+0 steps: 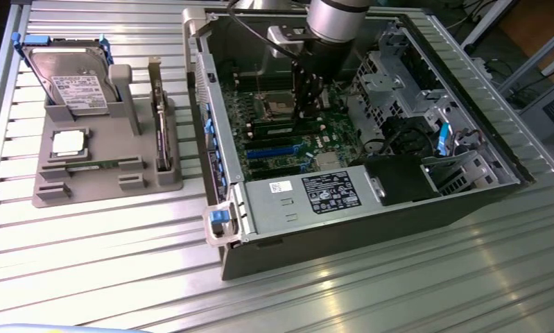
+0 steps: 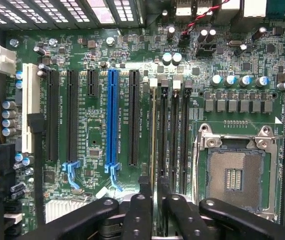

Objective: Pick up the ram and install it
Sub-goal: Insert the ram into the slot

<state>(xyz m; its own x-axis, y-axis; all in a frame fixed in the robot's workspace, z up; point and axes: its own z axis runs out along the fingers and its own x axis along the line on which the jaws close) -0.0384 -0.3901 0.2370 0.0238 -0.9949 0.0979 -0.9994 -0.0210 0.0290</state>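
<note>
The gripper (image 2: 154, 184) hangs inside the open computer case (image 1: 351, 229), low over the motherboard (image 2: 97, 60). It sits astride 1 end of the ram (image 2: 155, 130). The ram stands on edge in the first of 4 parallel memory slots (image 2: 175, 130), the one closest to the long black expansion slots (image 2: 133, 117) and the blue slot (image 2: 112, 117). Whether the gripper is clamped on the ram or has let go of it cannot be told.

From the gripper, the ram runs straight away along its slot toward the row of capacitors (image 2: 240, 80). Just beyond the 4 slots lies the empty processor socket (image 2: 232, 177) in its metal frame.

In the exterior view the gripper (image 1: 306, 111) reaches down near the middle of the case. Past the case's left wall, close beside it on the tabletop (image 1: 101, 263), stands a grey holder (image 1: 101, 191).
</note>
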